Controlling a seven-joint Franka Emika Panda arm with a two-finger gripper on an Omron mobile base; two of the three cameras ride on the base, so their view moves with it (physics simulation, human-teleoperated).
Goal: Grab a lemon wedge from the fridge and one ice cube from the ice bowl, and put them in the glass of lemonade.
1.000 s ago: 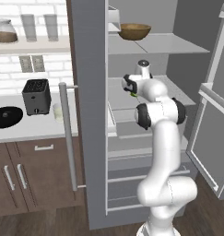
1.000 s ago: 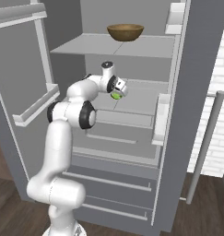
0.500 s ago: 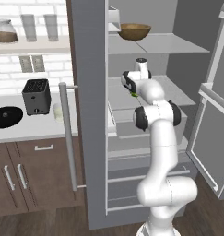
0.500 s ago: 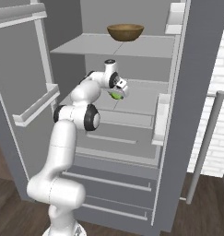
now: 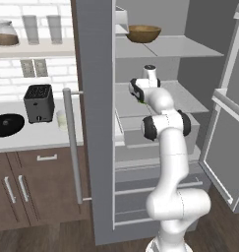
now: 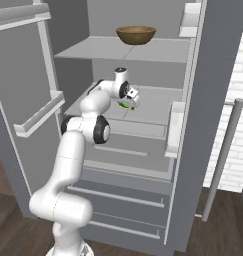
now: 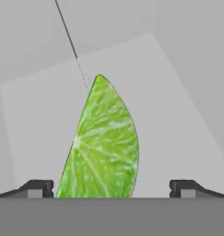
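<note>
- Green and close, the lemon wedge (image 7: 102, 143) stands between the two dark fingertips (image 7: 37, 188) in the hand view, its lower edge hidden behind the grey gripper body at the bottom of the picture, so whether it rests on the shelf cannot be made out there.
- Both tips stand wide apart, one on each side of the wedge, and neither touches it (a clear gap shows on the right, a thinner one on the left).
- From the right base view the gripper (image 6: 129, 101) hangs just over the middle shelf of the fridge (image 6: 208, 90), and the wedge (image 6: 125, 105) shows as a small green sliver beneath the hand, mostly hidden by it.
- From the left base view the gripper (image 5: 139, 94) is turned away; its jaws are hard to see there.
- Fridge doors stand swung open on both sides, the right one cut off by the frame edge.
- Above, a brown wooden bowl (image 6: 136, 34) sits on the top shelf.
- Farther left, on the counter, the glass of lemonade (image 5: 61, 118) stands just beside the toaster (image 5: 38, 103), partly behind the door handle (image 5: 73, 147).
- Leftmost, the ice bowl (image 5: 7, 124) is cut by the frame edge; any ice cube in it is too small to tell.
</note>
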